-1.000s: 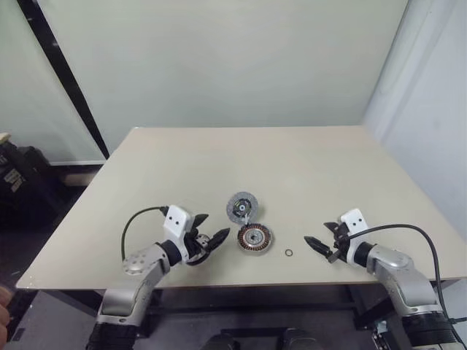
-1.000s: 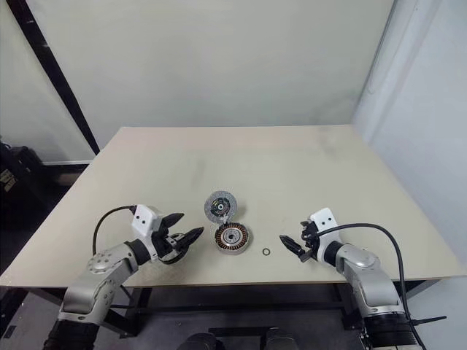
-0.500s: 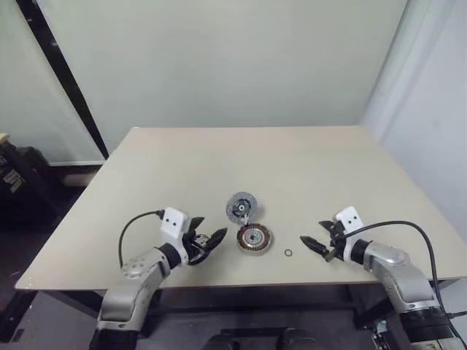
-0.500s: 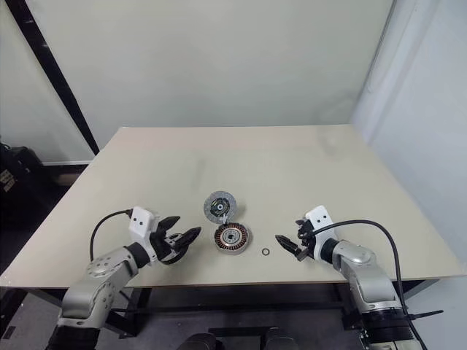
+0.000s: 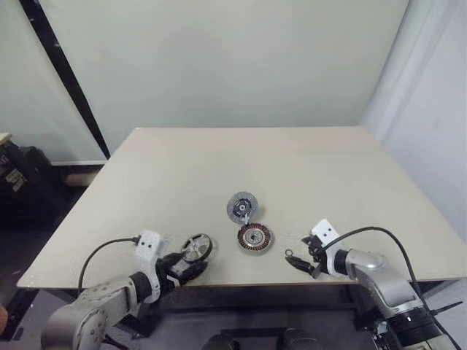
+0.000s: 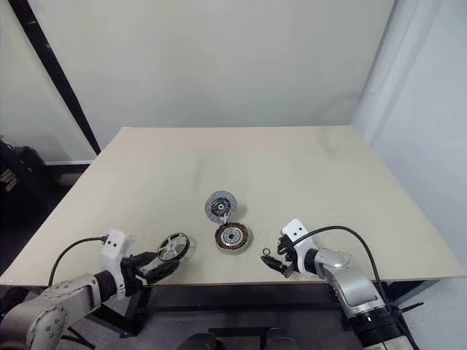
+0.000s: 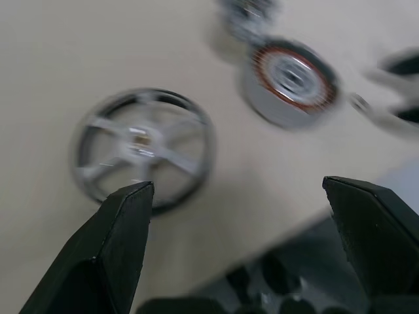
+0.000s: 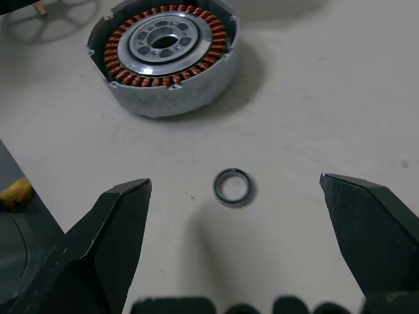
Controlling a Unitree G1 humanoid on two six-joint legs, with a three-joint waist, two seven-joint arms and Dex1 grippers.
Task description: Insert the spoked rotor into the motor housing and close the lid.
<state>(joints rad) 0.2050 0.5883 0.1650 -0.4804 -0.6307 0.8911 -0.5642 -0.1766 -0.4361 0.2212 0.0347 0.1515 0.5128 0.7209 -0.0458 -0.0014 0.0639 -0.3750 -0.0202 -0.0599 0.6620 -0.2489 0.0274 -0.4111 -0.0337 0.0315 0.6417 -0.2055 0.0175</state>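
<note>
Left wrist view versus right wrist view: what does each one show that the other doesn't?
Left wrist view: the whole spoked rotor lying flat, and an edge of the lid. Right wrist view: the small ring seen plainly, lying apart from the housing. Both: the housing with its copper winding, open on the table.
</note>
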